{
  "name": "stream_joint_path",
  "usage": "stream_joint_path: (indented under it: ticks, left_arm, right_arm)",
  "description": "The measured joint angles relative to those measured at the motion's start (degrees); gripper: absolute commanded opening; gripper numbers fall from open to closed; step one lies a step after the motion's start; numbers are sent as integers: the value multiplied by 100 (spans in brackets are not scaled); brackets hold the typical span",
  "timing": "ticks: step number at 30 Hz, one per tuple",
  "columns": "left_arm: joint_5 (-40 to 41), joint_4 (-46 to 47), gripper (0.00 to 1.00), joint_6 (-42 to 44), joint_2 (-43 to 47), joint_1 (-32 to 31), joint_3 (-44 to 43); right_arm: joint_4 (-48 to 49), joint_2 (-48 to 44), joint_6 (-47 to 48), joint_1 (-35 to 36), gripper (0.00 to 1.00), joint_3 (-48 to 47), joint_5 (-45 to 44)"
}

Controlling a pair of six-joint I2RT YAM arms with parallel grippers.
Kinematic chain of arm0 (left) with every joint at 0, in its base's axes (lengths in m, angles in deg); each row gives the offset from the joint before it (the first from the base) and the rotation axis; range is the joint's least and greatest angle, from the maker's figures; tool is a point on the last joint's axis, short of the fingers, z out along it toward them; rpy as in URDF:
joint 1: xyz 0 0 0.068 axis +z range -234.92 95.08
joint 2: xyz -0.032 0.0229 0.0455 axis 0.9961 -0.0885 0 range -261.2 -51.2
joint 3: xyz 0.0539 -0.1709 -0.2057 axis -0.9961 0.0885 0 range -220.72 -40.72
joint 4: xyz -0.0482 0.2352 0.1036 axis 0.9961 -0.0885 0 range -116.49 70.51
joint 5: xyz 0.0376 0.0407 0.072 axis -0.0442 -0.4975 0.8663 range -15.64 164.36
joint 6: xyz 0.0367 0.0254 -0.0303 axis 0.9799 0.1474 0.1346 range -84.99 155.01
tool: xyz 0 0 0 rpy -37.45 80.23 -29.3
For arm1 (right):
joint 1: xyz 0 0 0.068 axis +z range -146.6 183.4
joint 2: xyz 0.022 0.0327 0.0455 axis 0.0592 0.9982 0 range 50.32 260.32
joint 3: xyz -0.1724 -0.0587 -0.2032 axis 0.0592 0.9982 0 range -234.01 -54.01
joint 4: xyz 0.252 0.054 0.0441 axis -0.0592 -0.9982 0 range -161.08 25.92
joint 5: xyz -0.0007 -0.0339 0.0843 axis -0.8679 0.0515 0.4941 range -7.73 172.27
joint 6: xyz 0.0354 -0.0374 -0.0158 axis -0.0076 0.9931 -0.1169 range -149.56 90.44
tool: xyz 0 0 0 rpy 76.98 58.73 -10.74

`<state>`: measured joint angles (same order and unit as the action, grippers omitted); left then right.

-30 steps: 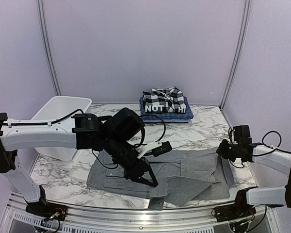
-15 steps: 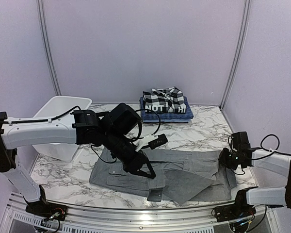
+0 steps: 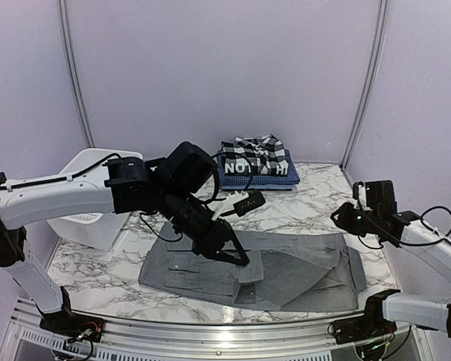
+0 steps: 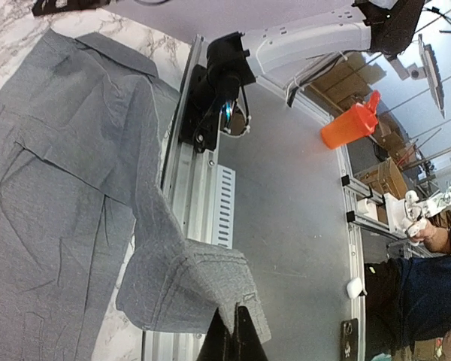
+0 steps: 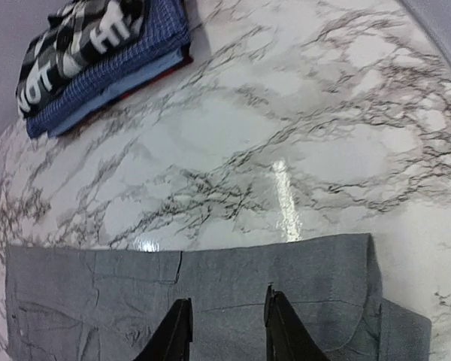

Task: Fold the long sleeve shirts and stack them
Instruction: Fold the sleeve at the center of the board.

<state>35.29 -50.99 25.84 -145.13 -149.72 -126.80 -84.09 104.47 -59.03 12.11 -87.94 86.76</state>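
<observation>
grey shirt [image 3: 301, 267]: flat at worktop [image 3: 323, 203] front; folded stack [image 3: 257, 167] behind | left jaws: pinching sleeve cuff [image 4: 203, 286] | right jaws: apart, empty, over right edge | handling: light, limp cloth; take cuffs, seams, corners

Top external: high, from the near side, overlooking the whole table [image 3: 323, 203]. Left wrist: close, past the left end effector [image 4: 231, 320] toward the near rail [image 4: 188, 226]. Right wrist: close, past the right end effector [image 5: 227, 297], facing rearward. All share the grey shirt [image 3: 286, 267].
</observation>
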Motion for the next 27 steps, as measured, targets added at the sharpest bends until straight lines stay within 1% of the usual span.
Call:
stream_joint_path:
  ticks: [2, 6, 13, 17, 19, 27]
  left_arm:
    - [28, 39, 0, -59, 7, 92, -122]
    - [168, 160, 0, -343, 39, 522, -105]
    - [629, 310, 0, -984, 61, 1403, 538]
    - [876, 328, 0, -1287, -46, 1849, 861]
    - [964, 367, 0, -1405, -140, 1974, 953]
    - [1058, 439, 0, -1641, -619, 2168, 1187]
  right_arm:
    - [140, 468, 79, 289, 22, -2, 173]
    - [317, 1200, 151, 540, 21, -2, 433]
    - [516, 1644, 234, 570, 21, -59, 540]
    - [608, 1690, 269, 570, 25, -87, 538]
    - [610, 1690, 291, 570, 27, -87, 533]
    - [575, 1567, 389, 570, 40, -87, 439]
